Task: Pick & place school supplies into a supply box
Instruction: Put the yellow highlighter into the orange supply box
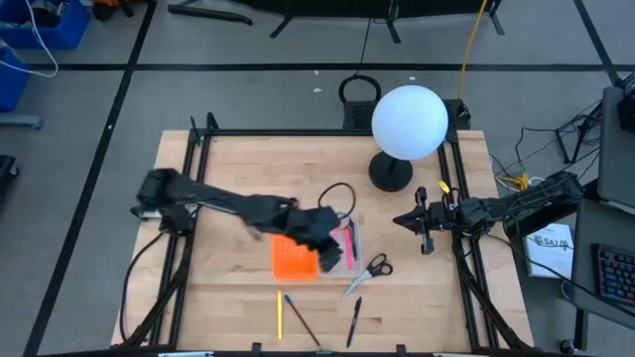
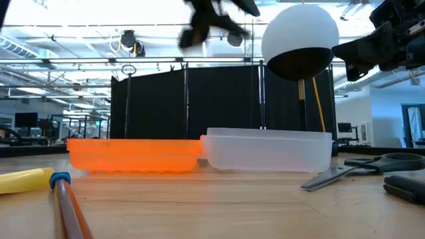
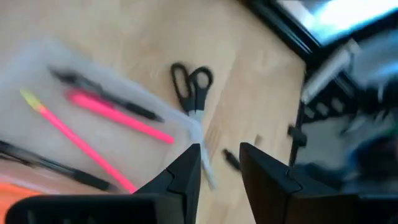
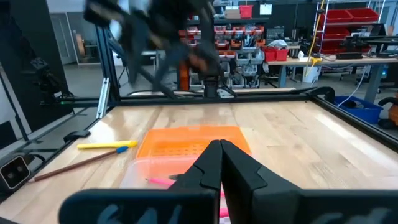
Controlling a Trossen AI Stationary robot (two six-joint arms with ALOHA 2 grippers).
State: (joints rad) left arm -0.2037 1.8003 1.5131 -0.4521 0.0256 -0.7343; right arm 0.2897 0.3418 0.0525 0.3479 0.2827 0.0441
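The supply box lies open mid-table: a clear tray [image 1: 344,248] joined to an orange perforated lid [image 1: 295,258]. Inside the tray lie two pink pens [image 3: 118,115] and dark pens [image 3: 99,93]. My left gripper [image 3: 221,163] hovers above the tray [image 3: 37,68], open, with nothing between its fingers. Scissors [image 1: 369,270] with black handles lie flat on the table right of the tray. A yellow pencil [image 1: 280,315], a brown pencil [image 1: 301,319] and a black pen [image 1: 354,322] lie near the front edge. My right gripper [image 4: 219,155] waits shut at the table's right side.
A lamp with a white globe [image 1: 409,121] stands on a black base at the back right. A black cable loop [image 1: 337,193] is part of my left arm. A black frame [image 1: 198,139] borders the table. Bare wood shows at the near left.
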